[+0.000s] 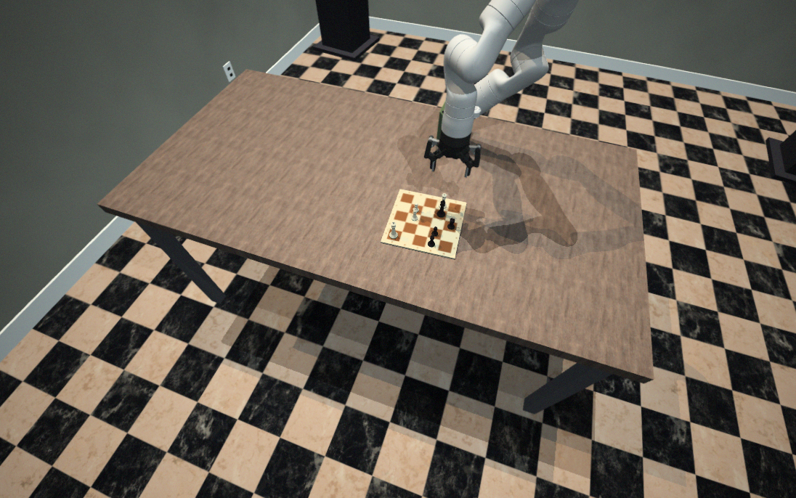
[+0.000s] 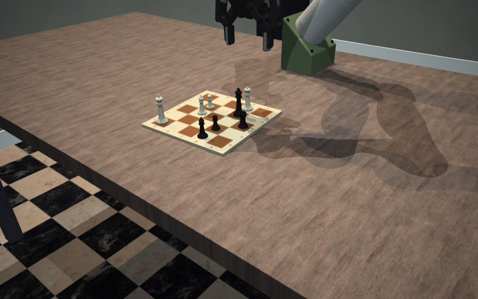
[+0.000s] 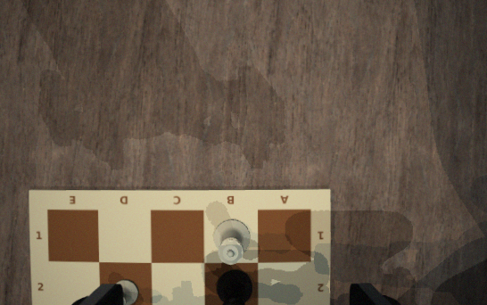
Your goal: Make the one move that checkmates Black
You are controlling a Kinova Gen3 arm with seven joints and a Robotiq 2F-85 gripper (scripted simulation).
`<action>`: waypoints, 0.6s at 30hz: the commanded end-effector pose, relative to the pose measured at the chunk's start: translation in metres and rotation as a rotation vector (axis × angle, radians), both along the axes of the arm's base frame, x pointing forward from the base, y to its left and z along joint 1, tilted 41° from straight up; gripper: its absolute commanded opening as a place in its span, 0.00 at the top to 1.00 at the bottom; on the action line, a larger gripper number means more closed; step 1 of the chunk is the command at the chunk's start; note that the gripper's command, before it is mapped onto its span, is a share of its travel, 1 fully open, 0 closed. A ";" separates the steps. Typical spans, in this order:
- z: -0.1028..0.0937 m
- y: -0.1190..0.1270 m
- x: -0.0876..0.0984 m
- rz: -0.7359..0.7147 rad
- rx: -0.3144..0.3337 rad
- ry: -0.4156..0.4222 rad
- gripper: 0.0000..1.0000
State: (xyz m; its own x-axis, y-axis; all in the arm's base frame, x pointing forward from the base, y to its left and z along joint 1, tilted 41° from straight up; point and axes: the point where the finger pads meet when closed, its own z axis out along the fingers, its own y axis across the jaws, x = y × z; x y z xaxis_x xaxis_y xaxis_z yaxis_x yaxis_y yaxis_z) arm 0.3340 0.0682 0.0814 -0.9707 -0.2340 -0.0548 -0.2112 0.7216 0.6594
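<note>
A small five-by-five chessboard (image 1: pixel 406 241) (image 2: pixel 175 130) (image 3: pixel 201 200) lies on the wooden table (image 1: pixel 282 152). A tall white piece (image 1: pixel 444 199) (image 2: pixel 247 99) (image 3: pixel 231 241) stands upright on B1. The black king (image 1: pixel 441 207) (image 2: pixel 238 102) (image 3: pixel 234 285) stands right in front of it on B2. Two more white pieces (image 2: pixel 201 105) stand mid-board, and another tall white piece (image 1: pixel 393 231) (image 2: pixel 160 110) stands at the far corner. Three smaller black pieces (image 2: pixel 215 123) stand near the king. My gripper (image 1: pixel 451 170) (image 2: pixel 248 41) (image 3: pixel 235 300) is open and empty, high above the table just off the rank-1 edge.
The arm's green base mount (image 2: pixel 303 52) stands on the table behind the board. A black stand (image 1: pixel 343 26) is on the floor beyond the table's far corner.
</note>
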 end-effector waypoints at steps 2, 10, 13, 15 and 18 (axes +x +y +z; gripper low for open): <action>0.010 -0.014 0.003 -0.004 -0.010 -0.003 0.00; 0.028 -0.032 0.008 -0.010 -0.015 -0.010 0.00; 0.031 -0.034 0.009 -0.010 -0.015 -0.010 0.00; 0.032 -0.035 0.009 -0.010 -0.015 -0.010 0.00; 0.032 -0.035 0.009 -0.010 -0.015 -0.010 0.00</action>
State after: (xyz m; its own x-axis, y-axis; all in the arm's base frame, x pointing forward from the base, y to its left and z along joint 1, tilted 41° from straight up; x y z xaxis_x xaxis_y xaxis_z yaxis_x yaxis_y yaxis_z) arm 0.3428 0.0387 0.1128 -0.9718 -0.2272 -0.0627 -0.2121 0.7273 0.6528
